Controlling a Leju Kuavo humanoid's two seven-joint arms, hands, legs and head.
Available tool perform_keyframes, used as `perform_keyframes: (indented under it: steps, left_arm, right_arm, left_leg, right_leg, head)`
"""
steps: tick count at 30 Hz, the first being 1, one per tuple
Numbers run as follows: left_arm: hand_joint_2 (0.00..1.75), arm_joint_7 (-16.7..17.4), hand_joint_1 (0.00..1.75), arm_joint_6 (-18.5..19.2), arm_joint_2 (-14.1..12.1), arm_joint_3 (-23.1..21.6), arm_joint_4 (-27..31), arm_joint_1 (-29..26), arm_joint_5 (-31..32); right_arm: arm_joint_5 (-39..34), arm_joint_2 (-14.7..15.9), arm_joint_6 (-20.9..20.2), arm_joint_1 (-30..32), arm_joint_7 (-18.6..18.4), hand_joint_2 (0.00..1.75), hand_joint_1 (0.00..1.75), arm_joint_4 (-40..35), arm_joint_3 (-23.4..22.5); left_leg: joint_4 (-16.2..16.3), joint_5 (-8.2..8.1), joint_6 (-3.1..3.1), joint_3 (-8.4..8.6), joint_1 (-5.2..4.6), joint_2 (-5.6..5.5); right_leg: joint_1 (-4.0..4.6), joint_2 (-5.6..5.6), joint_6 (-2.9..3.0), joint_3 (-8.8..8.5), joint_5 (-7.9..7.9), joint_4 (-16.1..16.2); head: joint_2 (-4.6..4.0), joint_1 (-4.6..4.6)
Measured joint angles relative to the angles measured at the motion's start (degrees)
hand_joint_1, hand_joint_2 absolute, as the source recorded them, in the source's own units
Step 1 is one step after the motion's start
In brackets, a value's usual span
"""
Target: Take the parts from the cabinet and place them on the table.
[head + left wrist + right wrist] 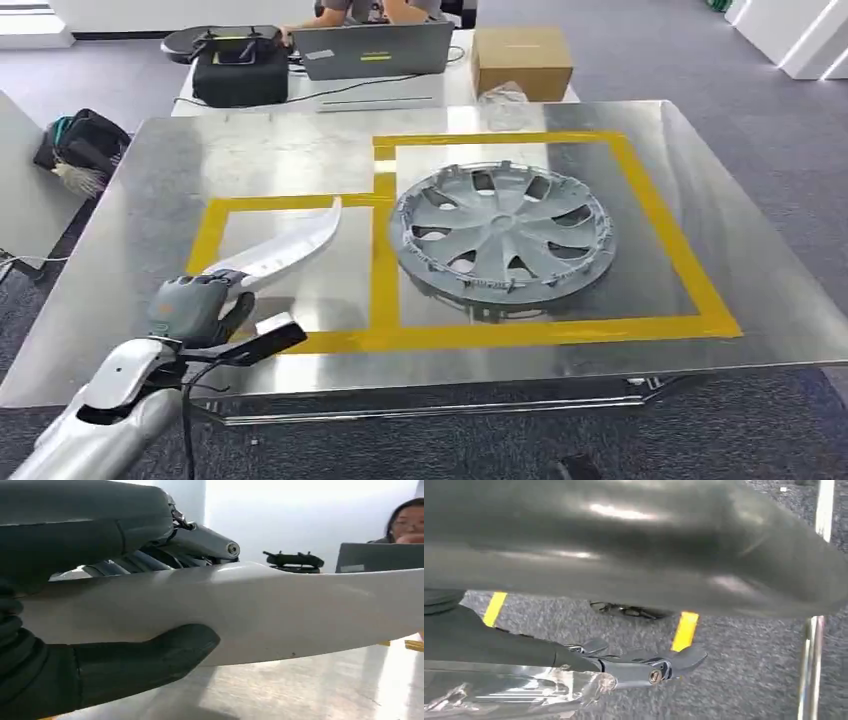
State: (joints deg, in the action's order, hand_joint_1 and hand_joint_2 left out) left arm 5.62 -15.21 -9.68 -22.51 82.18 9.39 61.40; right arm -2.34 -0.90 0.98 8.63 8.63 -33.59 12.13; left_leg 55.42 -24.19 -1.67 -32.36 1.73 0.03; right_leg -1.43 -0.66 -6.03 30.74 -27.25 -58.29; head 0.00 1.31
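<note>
My left hand [195, 305] grips one end of a long, curved white part [290, 245] low over the left yellow-taped box on the steel table [150, 190]. In the left wrist view the white part [280, 612] runs across the frame, with my thumb [150, 655] pressed on one side and my fingers [200, 542] on the other. A grey wheel cover [500, 232] lies flat inside the right taped box. My right hand [634, 667] hangs over the carpet, between a broad dark glossy shape [624, 545] and some clear plastic film [514, 692]; what it holds is unclear.
Yellow tape [385, 265] divides the two boxes. Behind the table stand a laptop [375, 50], a black bag [240, 70] and a cardboard box [520, 60], with a person seated there. A metal leg [811, 650] stands near my right hand.
</note>
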Motion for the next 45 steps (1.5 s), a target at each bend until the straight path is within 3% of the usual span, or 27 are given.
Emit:
perform_keyframes:
  steps: [1,2,3,5,7,8,9,10,11,12,14,15,16,28,30,32,33,34,35,36,38,39,40,41,43,44,45]
  left_arm:
    - [1.75,0.4,1.75,0.3,0.0,-0.4,-0.1,0.4,1.2]
    - [1.75,0.7,1.75,0.4,0.0,-0.8,-0.2,0.7,1.9]
    - [1.75,0.9,1.75,0.7,0.0,-1.2,-0.3,1.0,2.5]
    - [1.75,1.2,1.75,1.2,0.2,-1.8,-0.8,1.5,3.4]
    - [1.75,1.7,1.75,1.6,0.3,-2.4,-1.6,2.0,3.8]
    - [1.75,1.7,1.75,1.6,0.3,-2.7,-1.9,2.3,4.0]
    - [1.75,1.7,1.75,1.7,0.3,-2.9,-2.2,2.5,4.1]
    - [1.75,1.7,0.0,1.9,0.4,-3.2,-2.4,2.7,4.2]
    - [1.75,1.8,0.0,2.1,0.5,-3.4,-2.8,2.9,4.5]
    - [1.75,2.2,0.0,2.4,0.6,-3.7,-3.3,3.2,5.1]
    - [1.75,3.1,0.0,2.8,0.8,-4.3,-4.5,4.0,6.3]
    - [1.75,3.3,0.0,2.8,1.0,-4.5,-5.0,4.2,6.5]
    - [0.0,3.6,0.0,2.8,1.2,-4.7,-5.5,4.4,6.7]
    - [0.0,4.8,0.0,1.5,2.3,-5.5,-9.4,5.2,8.2]
    - [0.0,4.2,0.0,0.6,2.3,-5.4,-9.6,5.2,7.1]
    - [0.0,2.5,0.0,-0.4,2.3,-5.3,-9.3,4.7,4.9]
    - [0.0,1.8,0.0,-0.7,2.3,-5.2,-8.6,4.3,3.8]
    - [0.0,1.0,0.0,-0.9,2.3,-5.1,-7.9,3.9,2.7]
    - [0.0,0.0,0.0,-1.2,2.4,-5.1,-7.0,3.4,1.0]
    - [0.0,-0.6,0.0,-1.3,2.3,-5.0,-6.3,3.0,-0.2]
    - [0.0,-1.0,0.0,-1.4,2.2,-4.7,-5.2,1.9,-1.0]
    - [0.0,-1.2,0.0,-1.4,2.1,-4.7,-4.9,1.4,-1.3]
    - [0.0,-1.6,0.0,-1.4,2.1,-4.7,-4.6,0.8,-1.6]
    - [0.0,-2.5,0.0,-1.3,2.0,-4.5,-4.0,0.2,-3.3]
    - [0.0,-5.3,0.0,-1.1,1.5,-4.3,-2.4,-1.1,-7.9]
    - [0.0,-7.2,0.0,-1.1,1.0,-4.0,-1.1,-1.9,-10.5]
    - [0.0,-9.1,0.0,-1.1,0.3,-3.5,0.4,-2.9,-13.2]
  right_arm:
    - [-0.2,0.0,0.0,-0.1,0.0,0.0,0.0,-0.1,0.5]
    - [-0.4,0.2,0.0,-0.2,-0.2,0.0,0.0,-0.1,0.8]
    - [-0.7,0.2,0.1,-0.3,-0.2,0.0,0.0,-0.1,1.1]
    - [-1.1,0.3,0.2,-0.5,-0.2,0.0,0.0,-0.1,1.9]
    - [-1.3,0.3,0.2,-0.5,-0.3,0.0,0.0,-0.1,2.5]
    - [-1.3,0.3,0.2,-0.5,-0.3,0.0,0.0,-0.1,2.8]
    - [-1.4,0.4,0.3,-0.5,-0.3,0.0,0.0,-0.1,3.0]
    - [-1.6,0.4,0.3,-0.5,-0.3,0.0,0.0,-0.1,3.2]
    - [-1.8,0.5,0.4,-0.6,-0.3,0.0,0.0,-0.1,3.4]
    - [-2.1,0.7,0.5,-0.7,-0.3,0.0,0.0,-0.1,3.7]
    - [-2.7,0.9,0.7,-0.9,-0.4,0.0,0.0,-0.1,4.3]
    - [-2.9,1.0,0.8,-1.1,-0.4,0.0,0.0,-0.1,4.7]
    - [-3.2,1.0,0.9,-1.2,-0.4,0.0,0.0,-0.1,5.0]
    - [-6.9,1.6,1.8,-1.8,-0.2,0.0,0.0,-0.1,9.1]
    - [-7.7,1.7,2.1,-1.8,0.0,0.0,0.0,-0.1,9.7]
    - [-8.7,1.7,2.3,-1.8,0.2,0.0,0.0,-0.1,10.4]
    - [-9.1,1.7,2.4,-1.8,0.3,0.0,0.0,-0.1,10.6]
    - [-9.6,1.8,2.6,-1.7,0.4,0.0,0.0,-0.1,10.7]
    - [-10.2,2.1,2.6,-1.5,0.6,0.0,0.0,-0.1,10.9]
    - [-10.6,2.2,2.7,-1.5,0.7,0.0,0.0,-0.1,11.2]
    - [-11.0,2.4,2.8,-1.3,0.7,0.0,0.0,-0.1,11.6]
    - [-11.1,2.4,2.8,-1.2,0.7,0.0,0.0,-0.1,11.8]
    - [-11.3,2.5,2.8,-1.1,0.7,0.0,0.0,-0.1,12.0]
    - [-11.7,2.7,2.8,-1.0,0.8,0.0,0.0,-0.1,12.0]
    - [-12.7,3.0,2.8,-1.0,1.4,0.0,0.0,-0.1,12.1]
    - [-13.2,3.1,2.8,-1.1,1.8,0.0,0.0,-0.1,12.3]
    - [-13.9,2.9,2.7,-1.0,2.2,0.0,0.0,-0.1,12.8]
  left_leg:
    - [0.3,-0.1,-0.36,0.03,-0.27,-0.09]
    - [0.7,-0.08,-0.44,-0.13,-0.27,-0.12]
    - [0.6,-0.14,-0.62,-0.25,-0.27,-0.16]
    - [0.5,-0.06,-0.2,-0.23,-0.26,-0.16]
    - [0.1,0.9,1.88,-0.34,-0.28,-0.15]
    - [0.1,0.89,2.45,-0.32,-0.28,-0.14]
    - [0.1,1.08,2.32,-0.36,-0.27,-0.14]
    - [0.0,1.17,2.05,-0.4,-0.22,-0.13]
    - [0.0,1.17,1.75,-0.41,-0.16,-0.13]
    - [-0.1,1.19,1.01,-0.4,-0.08,-0.13]
    - [-0.3,1.15,-1.57,-0.42,0.18,-0.12]
    - [-0.3,1.11,-1.82,-0.48,0.21,-0.12]
    - [-0.3,1.1,-1.83,-0.53,0.2,-0.12]
    - [0.0,1.06,-1.36,-0.97,-0.24,-0.14]
    - [0.6,0.62,-0.21,-1.3,-0.45,-0.14]
    - [0.7,0.56,0.45,-1.32,-0.67,-0.14]
    - [0.3,1.12,0.97,-1.13,-0.77,-0.14]
    - [-1.3,2.03,1.32,-0.45,-0.15,0.01]
    - [-1.9,2.39,1.24,-0.15,-0.08,0.28]
    - [-1.9,2.45,1.32,-0.23,-0.01,0.31]
    - [-1.9,2.45,1.32,-0.45,-0.05,0.42]
    - [-1.9,2.48,1.29,-0.61,-0.04,0.43]
    - [-1.8,2.55,1.19,-0.76,0.04,0.41]
    - [-1.6,2.63,1.01,-0.91,0.24,0.39]
    - [-1.0,2.6,0.18,-1.29,0.84,0.31]
    - [-0.3,2.47,-0.46,-1.63,0.78,0.27]
    - [0.0,2.48,-0.93,-2.0,0.52,0.19]
  right_leg:
    - [-0.27,-0.27,1.32,0.81,0.69,-0.5]
    - [-0.38,-0.36,2.12,0.82,-0.11,0.0]
    - [-0.57,-0.38,2.34,0.91,-0.01,0.0]
    - [-0.51,-0.51,2.58,1.2,0.17,-0.1]
    - [-0.33,-0.65,2.99,1.36,0.42,-0.1]
    - [-0.23,-0.71,3.03,1.48,0.44,-0.1]
    - [-0.1,-0.71,3.14,1.52,0.5,-0.1]
    - [0.06,-0.7,3.31,1.56,0.48,-0.1]
    - [0.16,-0.7,3.35,1.6,0.48,-0.1]
    - [0.23,-0.7,3.36,1.62,0.48,-0.2]
    - [0.33,-0.66,3.37,1.79,0.46,-0.2]
    - [0.34,-0.67,3.37,1.81,0.47,-0.2]
    - [0.34,-0.66,3.37,1.81,0.47,-0.2]
    - [-0.1,-0.59,2.85,1.74,0.93,0.4]
    - [-0.54,-0.57,2.35,1.66,1.05,0.6]
    - [-0.64,-0.57,1.96,1.47,1.24,1.1]
    - [-0.6,-0.63,1.51,1.18,1.67,1.6]
    - [-0.41,-0.57,1.27,1.05,1.46,1.6]
    - [-0.28,-0.01,1.21,1.73,0.16,0.7]
    - [-0.23,0.12,1.15,2.92,-2.26,-2.4]
    - [-0.32,0.14,0.7,6.58,-6.71,-11.6]
    - [-0.31,0.13,0.43,7.86,-7.64,-14.7]
    - [-0.43,0.17,0.17,7.9,-7.05,-15.2]
    - [-0.63,0.23,-0.11,6.39,-5.08,-12.6]
    - [-1.26,0.47,-0.99,0.74,-0.46,-2.4]
    - [-1.38,0.43,-1.79,-1.09,-1.5,1.2]
    - [-0.99,-0.54,-0.5,-1.05,-0.59,-0.4]
  head:
    - [0.0,-0.18]
    - [0.0,-0.11]
    - [0.0,-0.22]
    - [0.0,-0.31]
    - [0.0,-0.44]
    - [0.0,-0.53]
    - [0.0,-0.53]
    - [0.0,-0.48]
    - [0.0,-0.5]
    - [0.0,-0.48]
    - [0.0,-0.48]
    - [0.0,-0.46]
    - [0.0,-0.44]
    - [0.0,-0.44]
    - [0.0,-0.59]
    - [0.0,-0.53]
    - [0.0,-0.61]
    - [0.0,-0.51]
    - [0.0,-0.42]
    - [0.0,-0.2]
    - [0.0,-0.26]
    - [0.0,-0.11]
    - [0.0,-0.2]
    - [0.0,-0.13]
    - [0.0,-0.18]
    - [0.0,-0.07]
    - [0.0,0.28]
